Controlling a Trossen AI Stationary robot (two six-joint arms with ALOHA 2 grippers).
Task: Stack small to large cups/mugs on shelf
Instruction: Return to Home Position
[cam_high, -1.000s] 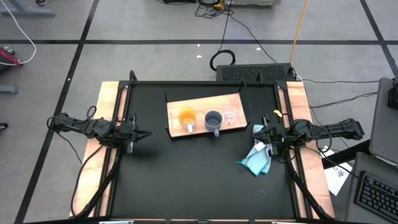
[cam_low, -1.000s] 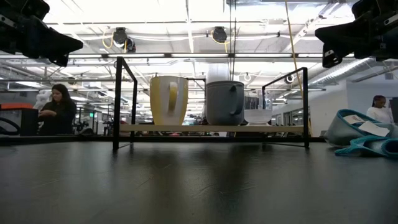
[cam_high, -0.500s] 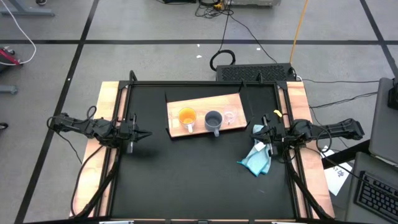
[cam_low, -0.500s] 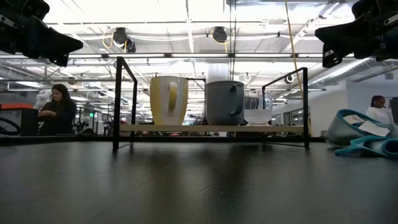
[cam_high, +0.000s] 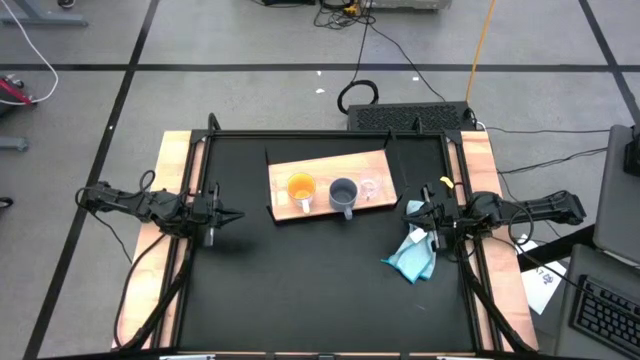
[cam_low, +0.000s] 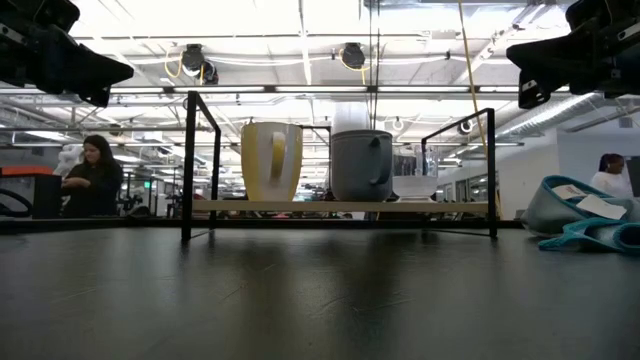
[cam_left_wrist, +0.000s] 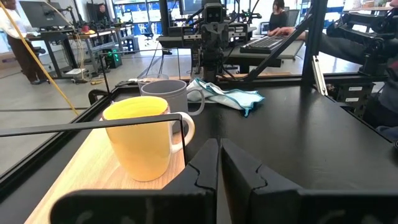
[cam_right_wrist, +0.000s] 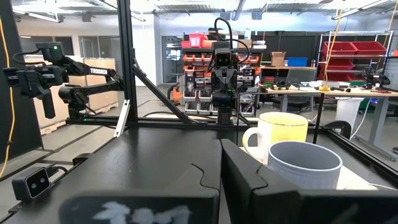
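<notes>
The light-brown wooden shelf board (cam_high: 325, 170) is held up above the black table toward its far side. On it stand three cups in a row: the orange cup with a white handle (cam_high: 300, 187), the blue-grey mug (cam_high: 343, 192) and the clear cup (cam_high: 369, 188). They also show in the low view: the orange cup (cam_low: 271, 160), the mug (cam_low: 362, 165) and the clear cup (cam_low: 413, 185). My left gripper (cam_high: 236, 216) is shut and empty at the table's left side, pointing toward the cups (cam_left_wrist: 142, 143). My right gripper (cam_high: 404, 210) is shut and empty at the right side, near the mug (cam_right_wrist: 305, 165).
A light blue cloth (cam_high: 412, 256) lies crumpled on the table just in front of my right gripper. A black metal frame (cam_low: 190, 165) stands around the shelf board. Pale wooden strips (cam_high: 170, 170) run along the table's left and right sides. A person (cam_low: 92, 180) is in the room behind.
</notes>
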